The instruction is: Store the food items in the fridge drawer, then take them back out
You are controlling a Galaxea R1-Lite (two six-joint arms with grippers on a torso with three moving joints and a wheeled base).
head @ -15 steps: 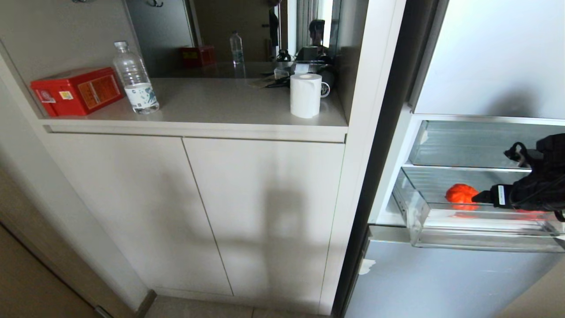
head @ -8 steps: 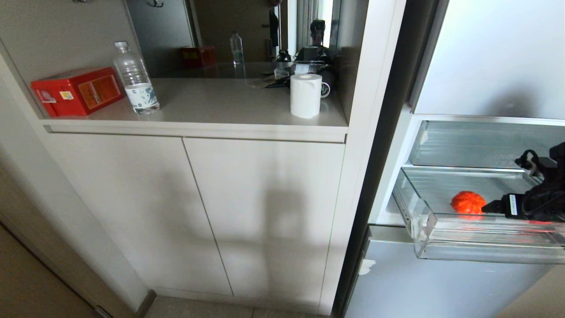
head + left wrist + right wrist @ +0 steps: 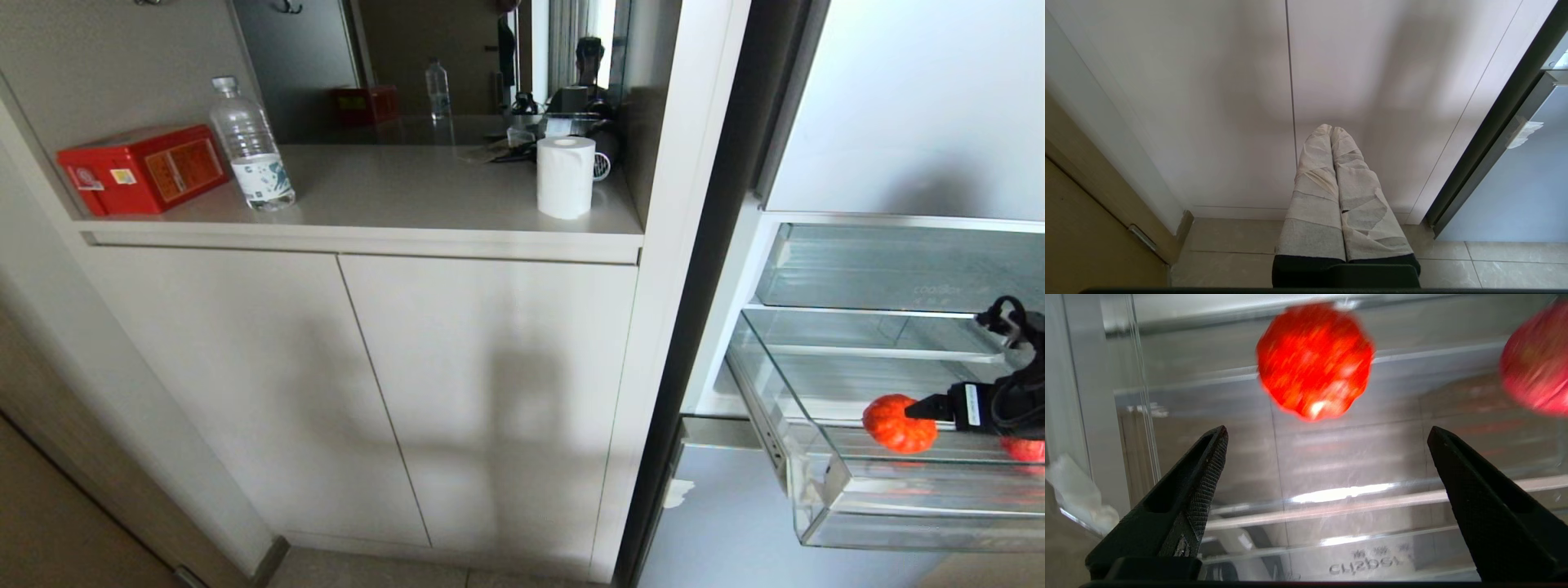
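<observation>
My right gripper (image 3: 1327, 473), jaws wide and empty, hangs inside the pulled-out fridge drawer (image 3: 898, 523); the lobed red fruit (image 3: 1314, 361) lies just beyond at twelve o'clock, a second red fruit (image 3: 1537, 367) at two o'clock.

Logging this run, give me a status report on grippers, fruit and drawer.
Right gripper open, empty, over clear plastic fridge drawer. Left gripper shut, parked by cabinet. Ribbed orange-red fruit and red apple inside drawer. Nothing blocking.

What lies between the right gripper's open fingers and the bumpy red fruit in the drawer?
Nothing but bare ribbed drawer floor separates right gripper and fruit, per the right wrist view.
</observation>
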